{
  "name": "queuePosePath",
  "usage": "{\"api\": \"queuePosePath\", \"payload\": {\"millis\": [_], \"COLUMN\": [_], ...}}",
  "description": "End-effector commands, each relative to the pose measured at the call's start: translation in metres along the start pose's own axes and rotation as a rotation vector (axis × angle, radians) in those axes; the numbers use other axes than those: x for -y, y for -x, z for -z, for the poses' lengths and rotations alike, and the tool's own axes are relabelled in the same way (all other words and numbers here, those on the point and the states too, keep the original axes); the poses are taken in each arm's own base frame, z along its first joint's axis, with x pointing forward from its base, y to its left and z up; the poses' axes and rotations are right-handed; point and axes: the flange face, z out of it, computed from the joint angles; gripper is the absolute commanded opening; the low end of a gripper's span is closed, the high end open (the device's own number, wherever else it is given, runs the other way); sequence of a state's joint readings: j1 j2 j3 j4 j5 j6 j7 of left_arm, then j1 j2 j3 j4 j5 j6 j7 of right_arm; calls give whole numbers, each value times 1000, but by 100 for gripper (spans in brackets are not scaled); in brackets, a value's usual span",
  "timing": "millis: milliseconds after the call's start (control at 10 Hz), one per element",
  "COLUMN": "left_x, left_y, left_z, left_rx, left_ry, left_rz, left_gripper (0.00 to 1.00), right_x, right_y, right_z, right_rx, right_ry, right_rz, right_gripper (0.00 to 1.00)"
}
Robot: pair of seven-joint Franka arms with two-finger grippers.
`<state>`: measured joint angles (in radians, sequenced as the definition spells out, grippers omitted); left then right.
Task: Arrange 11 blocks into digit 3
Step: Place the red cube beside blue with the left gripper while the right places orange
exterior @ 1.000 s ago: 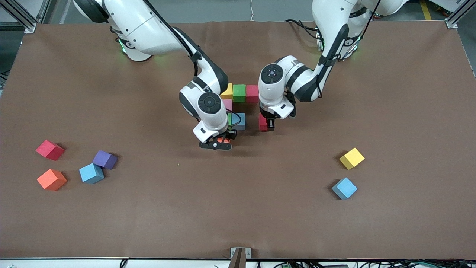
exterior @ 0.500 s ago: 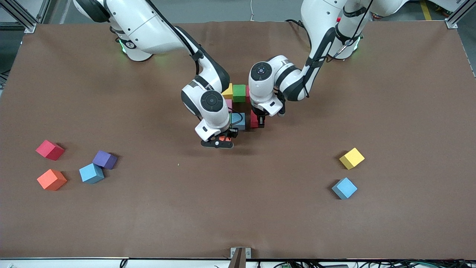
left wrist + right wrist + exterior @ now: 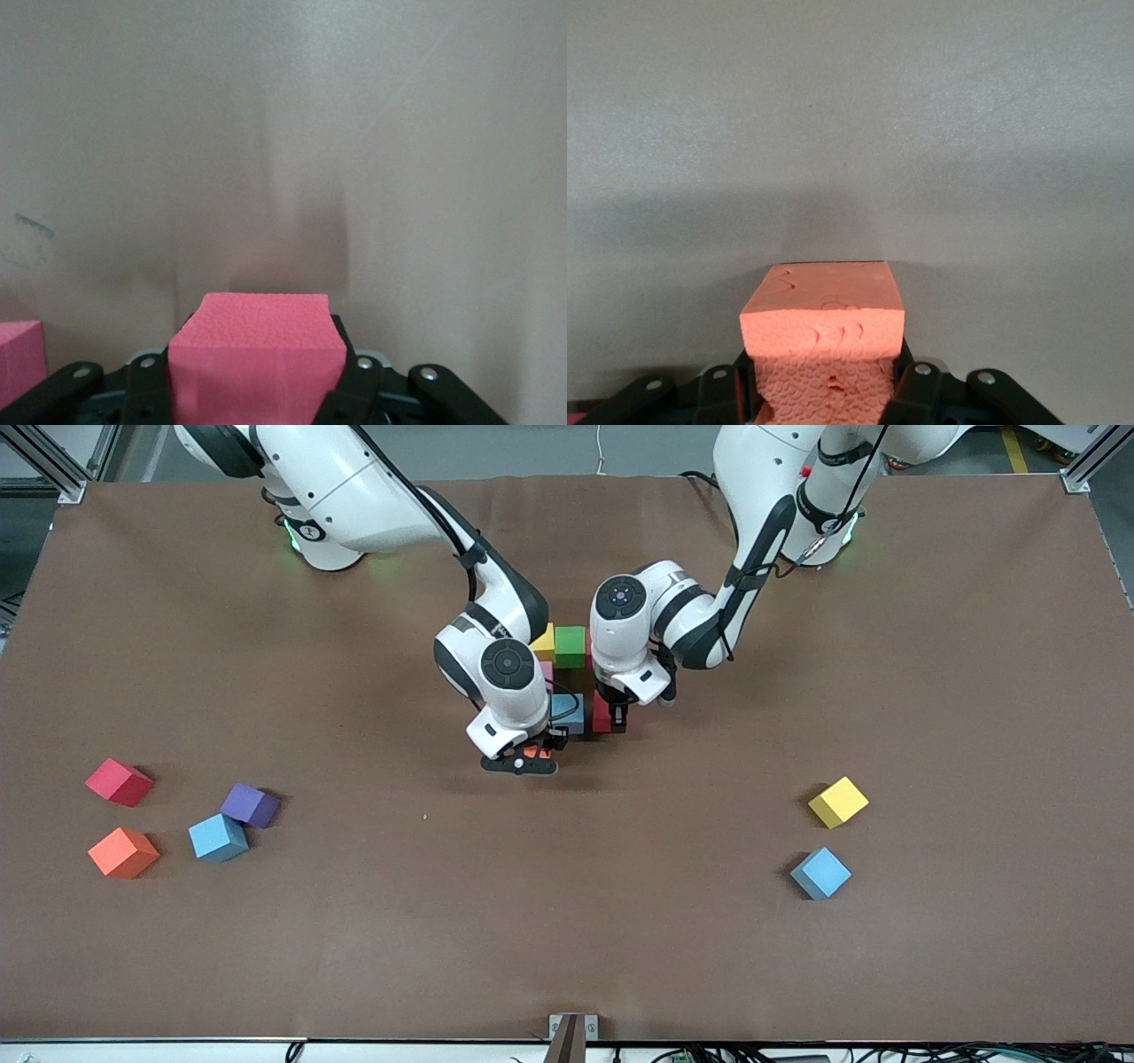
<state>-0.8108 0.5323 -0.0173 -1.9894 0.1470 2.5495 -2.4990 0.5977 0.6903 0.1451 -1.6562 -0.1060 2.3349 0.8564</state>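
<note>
Left gripper (image 3: 611, 720) pinching a red block (image 3: 257, 354) beside the blue block (image 3: 568, 713) of the part-built digit 3 (image 3: 567, 677), and right gripper (image 3: 530, 757) pinching an orange block (image 3: 824, 332) just nearer the camera: the dented foam looks light and soft, best held gently on flat side faces.

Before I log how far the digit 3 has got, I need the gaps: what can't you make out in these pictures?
- Front view: the right arm's wrist covers most of the pink block and green block.
- Front view: the left arm hides the cube next to the top green block.
- Wrist views: each held cube, red and orange, blocks the spot beneath it.
</note>
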Motion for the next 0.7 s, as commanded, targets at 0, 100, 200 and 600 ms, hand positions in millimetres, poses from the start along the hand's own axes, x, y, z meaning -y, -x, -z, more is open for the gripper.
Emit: {"api": "queuePosePath", "payload": {"millis": [0, 100, 200, 600], "left_x": [-8, -9, -9, -2], "left_y": [9, 11, 11, 17], "left_z": [-10, -10, -10, -17], "left_rx": [-4, -3, -4, -9], "left_ry": [18, 19, 20, 13], "left_rz": [-2, -4, -5, -17], "left_gripper": [27, 27, 27, 27], "right_x": [-1, 1, 1, 0], "right_y": [4, 5, 5, 3], "right_z": [1, 2, 2, 7], "right_rx": [-17, -18, -18, -17], "right_ry": [10, 9, 9, 10], "right_rz": [-7, -6, -6, -10], "right_gripper": [58, 71, 89, 100]}}
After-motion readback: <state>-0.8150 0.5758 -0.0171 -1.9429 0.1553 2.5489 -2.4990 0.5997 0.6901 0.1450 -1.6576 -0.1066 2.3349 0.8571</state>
